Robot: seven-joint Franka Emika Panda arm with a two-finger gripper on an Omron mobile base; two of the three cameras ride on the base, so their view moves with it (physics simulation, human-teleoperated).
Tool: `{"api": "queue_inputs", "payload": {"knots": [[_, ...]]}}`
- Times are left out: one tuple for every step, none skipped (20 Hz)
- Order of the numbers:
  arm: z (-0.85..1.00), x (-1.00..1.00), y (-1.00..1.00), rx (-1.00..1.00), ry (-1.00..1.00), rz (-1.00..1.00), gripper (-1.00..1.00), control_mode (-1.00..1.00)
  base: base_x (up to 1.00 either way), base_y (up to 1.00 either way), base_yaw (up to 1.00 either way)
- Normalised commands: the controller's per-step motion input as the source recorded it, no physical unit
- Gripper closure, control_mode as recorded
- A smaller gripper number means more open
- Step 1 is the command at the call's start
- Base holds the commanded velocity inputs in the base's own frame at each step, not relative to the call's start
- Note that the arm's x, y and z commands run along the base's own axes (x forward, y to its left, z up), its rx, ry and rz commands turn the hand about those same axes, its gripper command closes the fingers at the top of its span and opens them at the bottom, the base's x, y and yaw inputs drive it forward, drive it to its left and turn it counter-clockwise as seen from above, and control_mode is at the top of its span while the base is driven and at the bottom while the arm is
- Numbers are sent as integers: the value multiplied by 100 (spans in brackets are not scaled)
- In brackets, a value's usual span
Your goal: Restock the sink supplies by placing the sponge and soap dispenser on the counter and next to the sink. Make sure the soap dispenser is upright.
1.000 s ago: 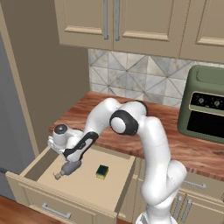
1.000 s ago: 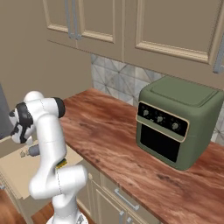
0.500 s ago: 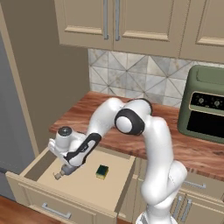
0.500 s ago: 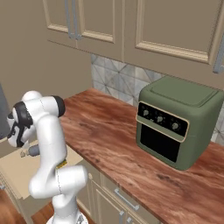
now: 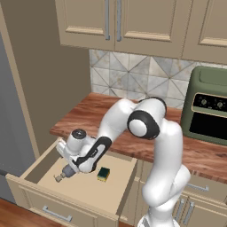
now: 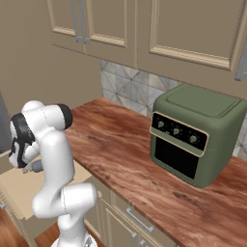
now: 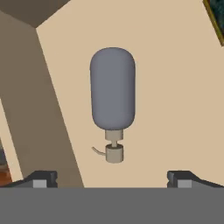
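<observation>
The grey-blue soap dispenser (image 7: 112, 89) lies on its side on the floor of an open drawer (image 5: 26, 186), with its tan pump pointing toward the hand. My gripper (image 7: 111, 179) hovers over the bottle, open and holding nothing, one fingertip on each side of the pump end. In the left base view the gripper (image 5: 73, 165) points down at the soap dispenser (image 5: 65, 173). Just right of it in the same drawer sits the green-topped sponge (image 5: 103, 174), and its corner (image 7: 216, 17) shows in the hand view. Behind the drawer runs the reddish-brown counter (image 5: 111, 115). The sink is out of view.
A green countertop oven (image 5: 210, 111) stands on the counter at the right, also in the right base view as the oven (image 6: 193, 135). Beige upper cabinets (image 5: 115, 22) hang above, and a tall beige wall panel (image 5: 48, 80) borders the drawer on the left.
The hand has moved mainly sideways to the right over the drawer, toward the sponge side. The jaws stay open and the dispenser and sponge have not moved.
</observation>
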Motion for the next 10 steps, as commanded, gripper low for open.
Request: {"api": "queue_inputs", "payload": {"knots": [[13,-22,-34,2,11,-17,-100,-100,0,0,0],[0,-19,-31,0,17,-16,-100,-100,0,0,0],[0,-21,-33,0,20,-16,-100,-100,0,0,0],[0,-29,-35,1,18,-16,-100,-100,0,0,0],[0,-37,-32,1,16,-15,-100,-100,0,0,0],[0,-51,-26,2,12,-13,-100,-100,0,0,0],[0,-49,-21,2,13,-13,-100,-100,0,0,0],[0,-53,-16,3,11,-13,-100,-100,0,0,0],[0,-59,-18,4,8,-12,-100,-100,0,0,0],[0,-54,-18,6,6,-11,-100,-100,0,0,0]]}}
